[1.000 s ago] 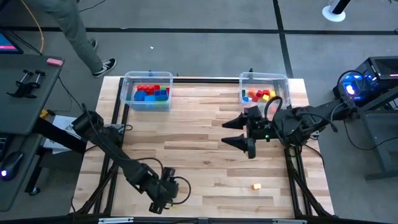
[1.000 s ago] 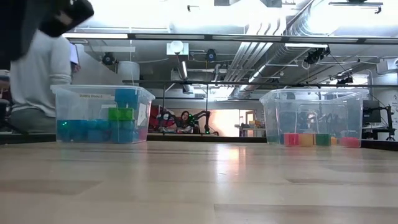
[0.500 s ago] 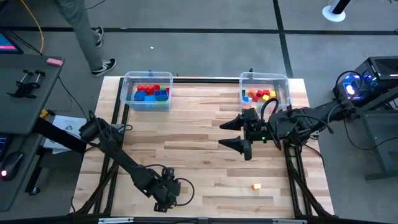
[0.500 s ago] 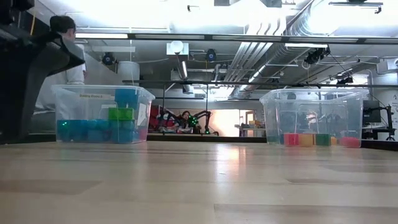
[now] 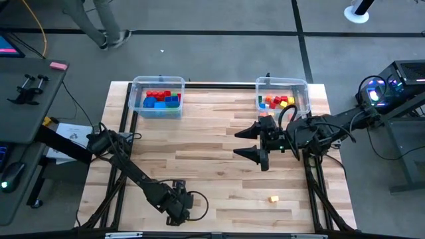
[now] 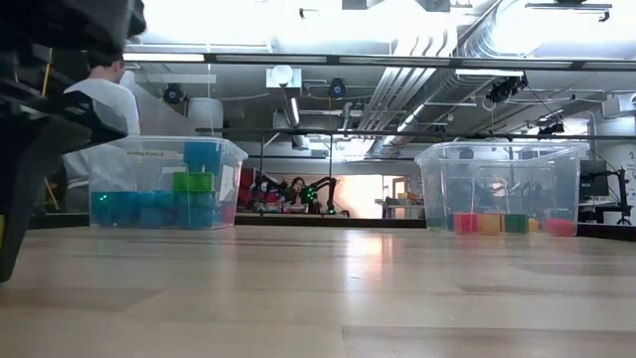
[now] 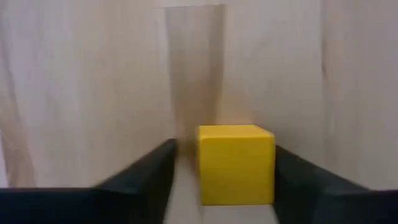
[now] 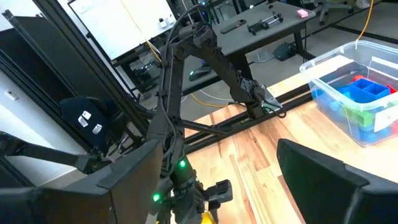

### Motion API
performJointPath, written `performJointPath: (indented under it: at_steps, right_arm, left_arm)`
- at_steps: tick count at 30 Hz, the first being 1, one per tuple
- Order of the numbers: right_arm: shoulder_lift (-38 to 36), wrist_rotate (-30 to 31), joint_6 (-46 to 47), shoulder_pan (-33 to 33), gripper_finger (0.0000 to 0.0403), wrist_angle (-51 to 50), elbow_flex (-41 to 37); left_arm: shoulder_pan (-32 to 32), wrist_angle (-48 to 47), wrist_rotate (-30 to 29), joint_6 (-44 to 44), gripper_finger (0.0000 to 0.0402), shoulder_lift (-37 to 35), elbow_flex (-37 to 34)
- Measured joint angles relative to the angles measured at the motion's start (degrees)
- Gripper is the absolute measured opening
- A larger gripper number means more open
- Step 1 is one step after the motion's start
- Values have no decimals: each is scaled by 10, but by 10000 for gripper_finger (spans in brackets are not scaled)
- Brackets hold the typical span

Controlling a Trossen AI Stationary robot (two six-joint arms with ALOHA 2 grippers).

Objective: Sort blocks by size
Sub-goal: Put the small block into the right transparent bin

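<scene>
My left gripper points down at the table near its near edge. It is open, with a small yellow cube between its fingers. A gap shows between the cube and one finger, and the other finger lies right along the cube's opposite side. Another small yellow cube rests on the table at the near right. My right gripper hovers open and empty over the table's right half, pointing toward the left. The other blocks lie in two clear bins. My left gripper comes at the yellow cube from above with a finger on either side of it. One finger stands clear of it. I cannot tell whether the other finger touches the cube's side.
The far left bin holds larger red, blue and green blocks. The far right bin holds small red, yellow, orange and green cubes. A person is beyond the table's far left. Bare wood lies between the bins and the arms.
My left gripper has gone down toward the table and a little toward its near edge. The person beyond the far left corner has walked farther away.
</scene>
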Motion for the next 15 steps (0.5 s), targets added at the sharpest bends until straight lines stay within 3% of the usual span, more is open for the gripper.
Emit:
performJointPath:
  at_steps: [3, 4, 8, 12, 15]
  right_arm:
    - [0, 0, 2, 0, 314, 2, 0]
    - [0, 0, 4, 0, 314, 3, 0]
    - [0, 0, 4, 0, 314, 15, 0]
    - [0, 35, -33, 0, 314, 71, 0]
    - [0, 83, -102, -2, 314, 137, 0]
  left_arm:
    - [1, -1, -4, -12, 107, -5, 0]
    - [2, -1, -2, -11, 88, -10, 0]
    - [19, -34, -48, -6, 94, -48, 0]
    - [66, -71, -181, 13, 94, -109, -1]
    - [134, -7, -265, 50, 94, -146, -1]
